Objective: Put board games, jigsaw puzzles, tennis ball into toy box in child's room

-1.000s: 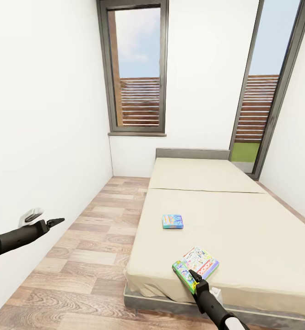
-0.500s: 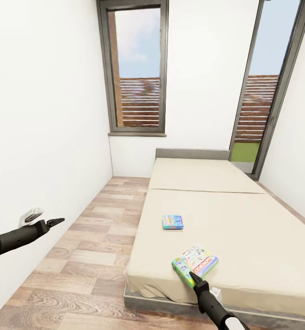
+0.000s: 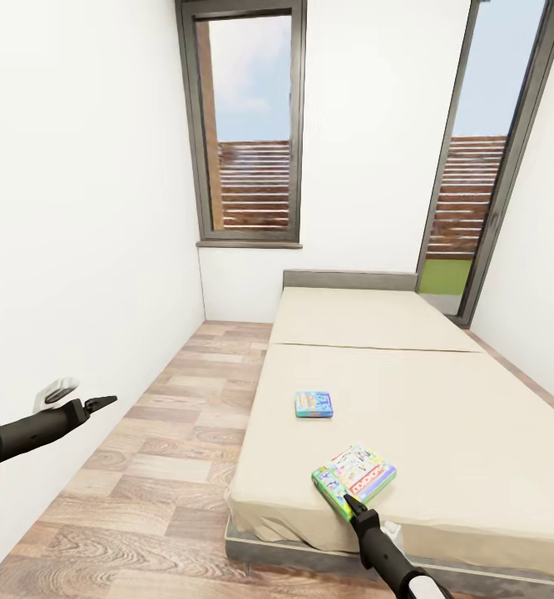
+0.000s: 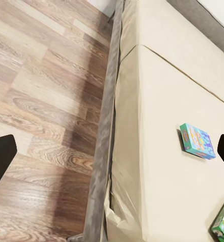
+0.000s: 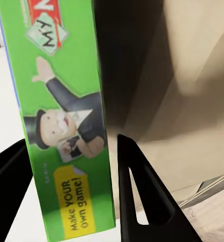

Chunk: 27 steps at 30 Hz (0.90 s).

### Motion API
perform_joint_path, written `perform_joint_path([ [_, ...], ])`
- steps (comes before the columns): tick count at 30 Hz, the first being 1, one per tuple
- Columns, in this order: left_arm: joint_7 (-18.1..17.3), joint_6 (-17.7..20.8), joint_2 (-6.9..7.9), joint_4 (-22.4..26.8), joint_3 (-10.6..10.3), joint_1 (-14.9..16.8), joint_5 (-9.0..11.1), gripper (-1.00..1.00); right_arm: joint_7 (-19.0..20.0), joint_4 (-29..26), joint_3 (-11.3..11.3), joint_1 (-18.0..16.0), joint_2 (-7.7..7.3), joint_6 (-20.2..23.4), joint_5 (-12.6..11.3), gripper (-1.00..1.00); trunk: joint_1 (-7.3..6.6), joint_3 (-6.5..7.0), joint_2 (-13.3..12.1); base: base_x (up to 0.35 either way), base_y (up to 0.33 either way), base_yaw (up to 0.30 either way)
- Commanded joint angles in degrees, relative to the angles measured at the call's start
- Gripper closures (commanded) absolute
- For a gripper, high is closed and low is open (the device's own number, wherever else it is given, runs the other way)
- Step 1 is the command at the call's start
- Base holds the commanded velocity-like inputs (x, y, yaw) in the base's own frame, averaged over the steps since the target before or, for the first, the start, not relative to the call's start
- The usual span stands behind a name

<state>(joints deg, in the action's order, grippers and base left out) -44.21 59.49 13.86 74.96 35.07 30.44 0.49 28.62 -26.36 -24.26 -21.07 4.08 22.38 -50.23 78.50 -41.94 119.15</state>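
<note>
A white-walled room with a plain beige mattress [image 3: 410,391]: two board games lie on it. The green printed box [image 5: 66,126] sits between the right gripper [image 3: 349,502]'s spread jaws, positioned for pinching (likely); the small blue box [image 3: 314,403] lies well beyond. The left gripper [image 3: 90,402] hangs spread, empty.

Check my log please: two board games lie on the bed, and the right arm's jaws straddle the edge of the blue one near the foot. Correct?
Not quite. The right gripper straddles the green board game near the foot of the bed; its jaws stand open either side of the green edge, as the right wrist view shows. The blue board game lies untouched farther up the mattress.
</note>
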Motion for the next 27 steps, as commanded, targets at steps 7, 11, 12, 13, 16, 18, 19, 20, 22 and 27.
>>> perform_joint_path([
  [7, -0.2, 0.4, 0.01, 0.0, 0.1, 0.1, 0.0, -1.0, 0.0, 0.0, -0.4, 0.0, 0.05, 0.5, -0.2, 1.0, -1.11, 0.84, -2.0, 0.0, 0.0, 0.0],
  [11, -0.2, 0.5, 0.02, 0.0, 0.1, 0.1, 0.0, -1.0, 0.0, 0.0, -0.4, 0.0, 0.05, 0.5, -0.2, 1.0, -1.99, 1.55, -3.6, 0.0, 0.0, 0.0],
  [12, -0.2, 0.4, 0.0, 0.0, 0.1, 0.1, 0.0, -1.0, 0.0, 0.0, -0.4, 0.0, 0.05, 0.5, -0.2, 1.0, -2.2, 1.73, -4.0, 0.0, 0.0, 0.0],
  [13, -0.2, 0.4, 0.01, 0.0, 0.1, 0.1, 0.0, -1.0, 0.0, 0.0, -0.4, 0.0, 0.05, 0.5, -0.2, 1.0, -2.42, 1.91, -4.4, 0.0, 0.0, 0.0],
  [16, -0.2, 0.4, 0.02, 0.0, 0.1, 0.1, 0.0, -1.0, 0.0, 0.0, -0.3, 0.0, 0.05, 0.5, -0.2, 1.0, -3.08, 2.45, -5.6, 0.0, 0.0, 0.0],
  [18, -0.2, 0.4, 0.01, 0.0, 0.1, 0.1, 0.0, -1.0, 0.0, 0.0, -0.3, 0.0, 0.05, 0.2, -0.2, 1.0, -3.52, 2.81, -6.4, 0.0, 0.0, 0.0],
  [19, -0.2, 0.4, 0.02, 0.0, 0.1, 0.1, 0.0, -1.0, 0.0, 0.0, -0.3, 0.0, 0.05, 0.3, -0.2, 1.0, -3.74, 2.99, -6.8, 0.0, 0.0, 0.0],
  [20, -0.2, 0.4, 0.02, 0.0, 0.1, 0.1, 0.0, -1.0, 0.0, 0.0, -0.3, 0.0, 0.05, 0.3, -0.2, 1.0, -3.96, 3.17, -7.2, 0.0, 0.0, 0.0],
  [22, -0.2, 0.4, 0.02, 0.0, 0.1, 0.1, 0.0, -1.0, 0.0, 0.0, -0.3, 0.0, 0.05, 0.3, -0.2, 1.0, -4.4, 3.53, -8.0, 0.0, 0.0, 0.0],
  [27, -0.2, 0.4, 0.03, 0.0, 0.1, 0.1, 0.0, -1.0, -0.1, 0.0, -0.3, 0.0, 0.05, 0.3, -0.2, 1.0, -5.5, 4.43, -10.0, 0.0, 0.0, 0.0],
])
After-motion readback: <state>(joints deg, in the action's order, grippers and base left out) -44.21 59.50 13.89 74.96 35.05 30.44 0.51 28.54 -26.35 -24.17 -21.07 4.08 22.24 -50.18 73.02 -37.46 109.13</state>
